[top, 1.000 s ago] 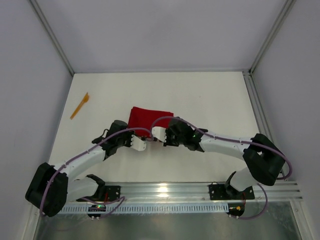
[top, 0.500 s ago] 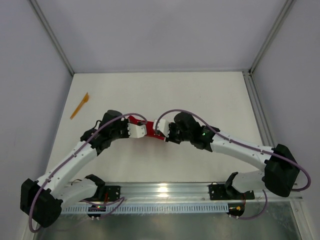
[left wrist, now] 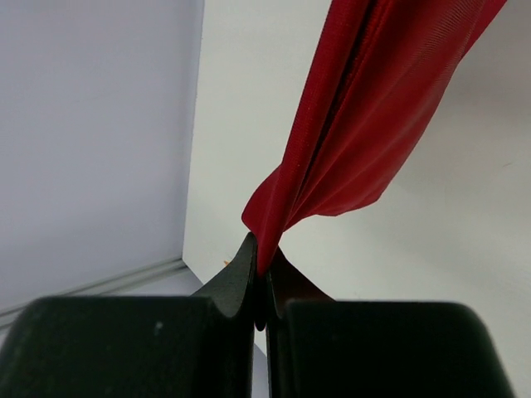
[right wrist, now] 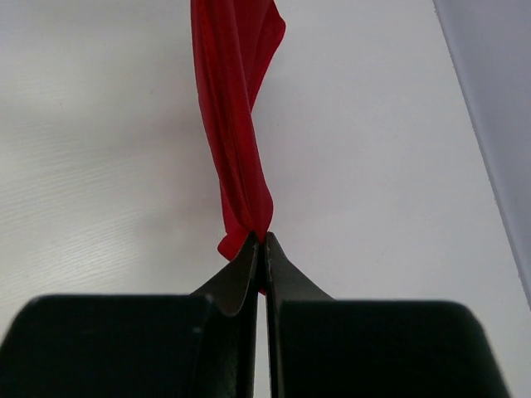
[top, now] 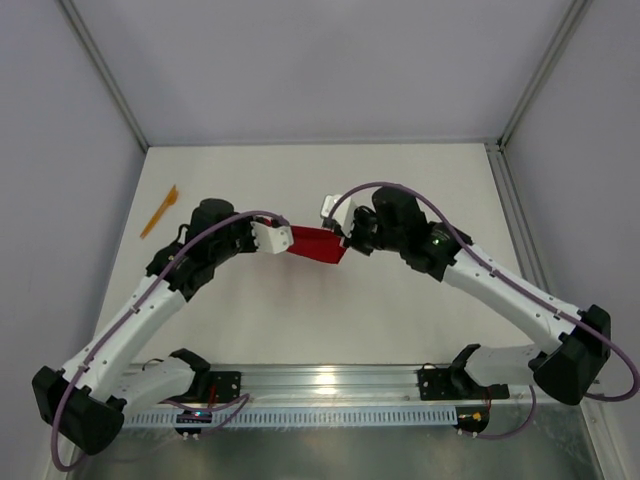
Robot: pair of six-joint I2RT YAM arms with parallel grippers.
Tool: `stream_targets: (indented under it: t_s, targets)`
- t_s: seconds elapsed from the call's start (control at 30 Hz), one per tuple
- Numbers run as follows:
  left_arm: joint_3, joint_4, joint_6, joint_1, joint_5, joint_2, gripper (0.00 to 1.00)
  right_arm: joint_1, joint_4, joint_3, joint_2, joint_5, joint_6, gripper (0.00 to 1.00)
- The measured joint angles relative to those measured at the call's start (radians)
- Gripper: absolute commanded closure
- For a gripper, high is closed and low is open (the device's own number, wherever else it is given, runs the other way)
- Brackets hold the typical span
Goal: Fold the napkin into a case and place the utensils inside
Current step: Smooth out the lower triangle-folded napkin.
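The napkin [top: 318, 244] is hanging stretched over the middle of the table [top: 430, 185], barring passage. An orange utensil [top: 160, 211] is lying far left; the far right is offering room.

The table [top: 420, 190] is a plain white, matte surface, roughly square, seen from above. Grey walls [top: 60, 200] close it in on the left, the far side and the right, with slim metal frame bars running along the seams. A silver metal rail [top: 330, 380] runs across its near edge. The only thing lying directly on the table is an orange utensil [top: 160, 210], slim and flat, near the left wall toward the far corner. It lies diagonally, its broader end pointing away from the rail and its narrow end closer to the wall. Whether it is one piece or several together is too small to tell.
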Motion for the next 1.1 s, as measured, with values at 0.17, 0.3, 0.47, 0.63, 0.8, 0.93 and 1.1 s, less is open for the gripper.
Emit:
stream_targets:
  t_s: [0.17,0.3,0.47,0.63,0.8,0.93,1.1]
  targets:
    - [0.001,0.053,0.058,0.005,0.01,0.031,1.0,-0.084,-0.04,0.095,0.077,-0.052,-0.015,0.97]
    - [0.018,0.135,0.114,0.04,0.009,0.113,1.0,-0.14,-0.077,0.245,0.209,-0.06,-0.052,0.97]
    - [0.069,0.235,0.176,0.085,0.01,0.213,1.0,-0.19,-0.114,0.447,0.383,-0.043,-0.109,0.97]
    - [0.134,0.346,0.239,0.114,0.029,0.305,1.0,-0.218,-0.152,0.633,0.509,0.009,-0.188,0.97]
    - [0.093,0.437,0.285,0.117,0.053,0.322,1.0,-0.218,-0.112,0.566,0.48,0.035,-0.229,0.97]
    - [-0.041,0.482,0.302,0.109,0.071,0.308,1.0,-0.179,-0.026,0.307,0.389,0.044,-0.241,0.97]
    - [-0.301,0.5,0.314,0.069,0.082,0.262,1.0,-0.08,0.071,-0.006,0.345,0.054,-0.22,0.97]
